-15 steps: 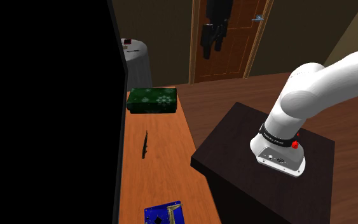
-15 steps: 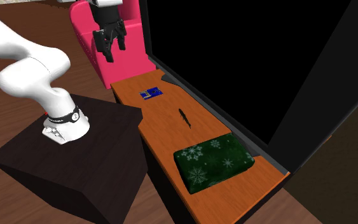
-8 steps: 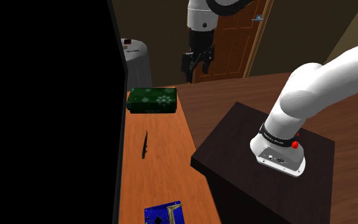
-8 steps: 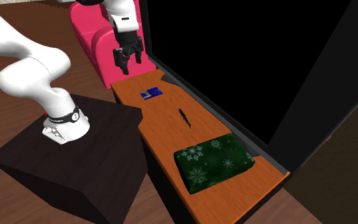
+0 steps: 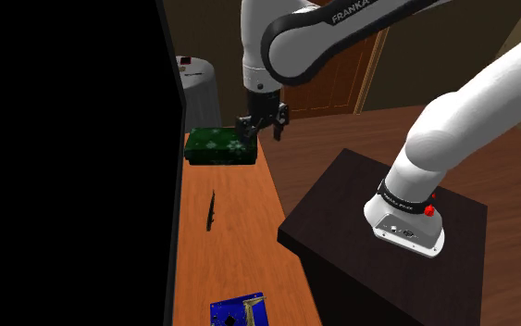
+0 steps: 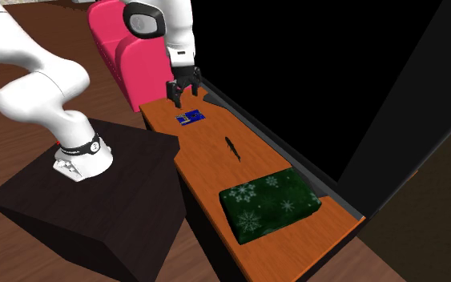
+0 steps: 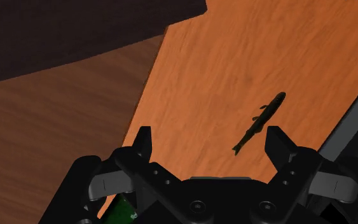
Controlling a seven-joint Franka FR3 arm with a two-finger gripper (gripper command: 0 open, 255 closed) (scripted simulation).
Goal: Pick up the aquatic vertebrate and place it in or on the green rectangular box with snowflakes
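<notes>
A small dark slender fish (image 5: 211, 211) lies on the orange wooden tabletop (image 5: 249, 218), about midway along it. The dark green box with white snowflakes (image 5: 220, 146) sits at the table's far end in the shoulder view. In the second exterior view the fish (image 6: 232, 148) lies between the green box (image 6: 270, 203) and a blue card (image 6: 190, 118). My gripper (image 5: 260, 130) hangs open and empty above the table, near the green box in the shoulder view. In the wrist view the fish (image 7: 260, 122) lies well below the open gripper (image 7: 210, 143), closer to one fingertip (image 7: 277, 143).
A blue card (image 5: 238, 311) lies at the table's near end. A black area with a dark raised rim (image 6: 279, 152) borders one long edge. The dark stand (image 5: 388, 231) flanks the other. A pink armchair (image 6: 123, 48), a grey cylinder (image 5: 198, 85) and a wooden door (image 5: 337, 56) stand beyond.
The arm has swung down and towards the shoulder view's left, bringing the gripper from beside the table to above it. The fish, box and card have not moved.
</notes>
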